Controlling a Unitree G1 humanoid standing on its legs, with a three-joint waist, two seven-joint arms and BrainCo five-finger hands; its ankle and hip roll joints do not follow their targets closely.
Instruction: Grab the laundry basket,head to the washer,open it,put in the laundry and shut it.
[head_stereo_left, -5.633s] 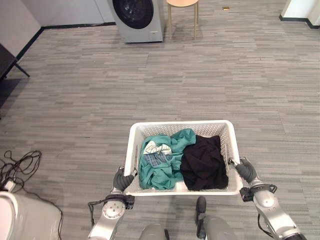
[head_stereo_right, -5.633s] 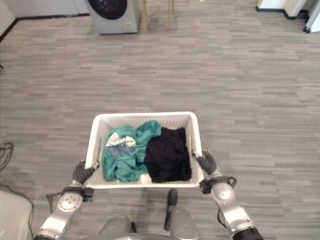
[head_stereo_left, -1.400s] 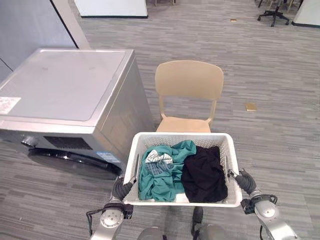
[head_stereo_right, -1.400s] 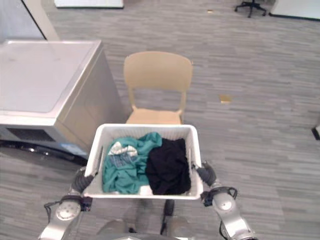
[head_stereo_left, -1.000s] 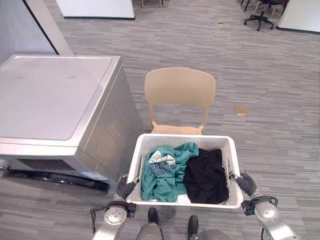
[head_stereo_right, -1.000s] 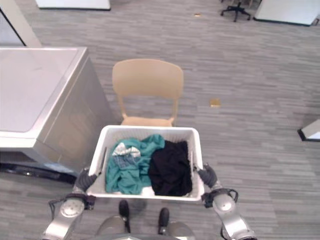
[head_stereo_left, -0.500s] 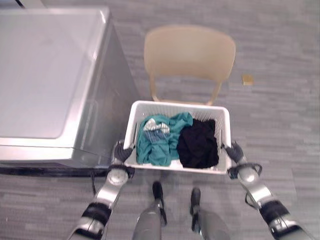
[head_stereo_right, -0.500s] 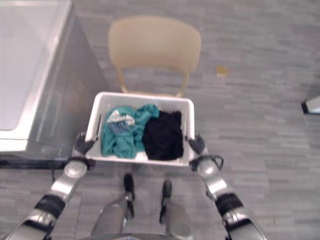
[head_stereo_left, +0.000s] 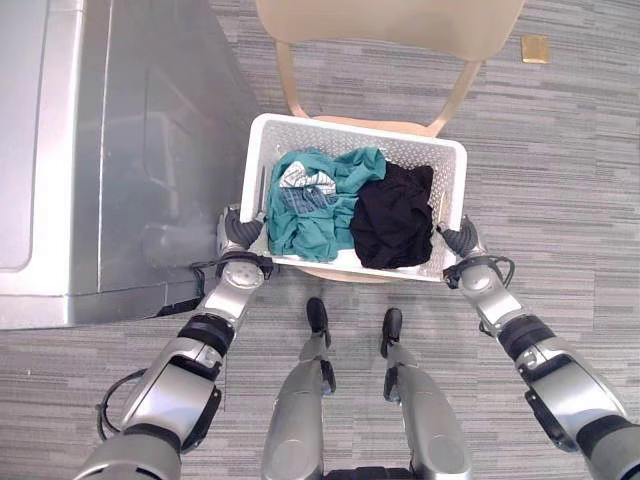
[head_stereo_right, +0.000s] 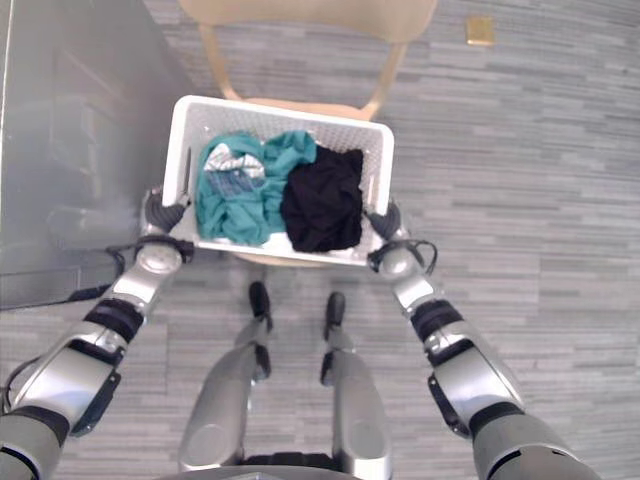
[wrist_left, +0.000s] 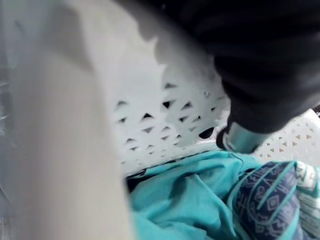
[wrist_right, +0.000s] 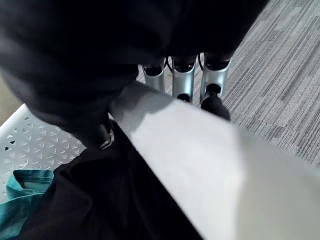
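Fingers of the left hand (head_stereo_left: 240, 232) curl over the rim at the left end of the laundry basket (head_stereo_left: 262, 140), and the left wrist view shows its thumb inside against the perforated wall. At the opposite end the right hand (head_stereo_left: 458, 241) clamps the rim too; the right wrist view shows its fingers (wrist_right: 184, 80) on the outside and the thumb hooked inside beside the dark cloth. Both hands thus grasp the white basket, which sits between them, over the seat of a tan chair (head_stereo_left: 380, 22) whose backrest lies at the far side. Whether the basket's bottom touches the seat cannot be told, though the seat edge shows just under its near wall.

Inside the basket lies the laundry: a teal garment (head_stereo_left: 315, 203) with a patterned blue and white patch on the left half, and a black garment (head_stereo_left: 392, 216) on the right half, the two touching in the middle. Just beside the basket's left end stands the grey metal washer (head_stereo_left: 95, 150), its side panel facing the chair. Grey wood-pattern floor (head_stereo_left: 560, 180) spreads around, with a small tan square (head_stereo_left: 534, 48) lying on it to the right of the chair.
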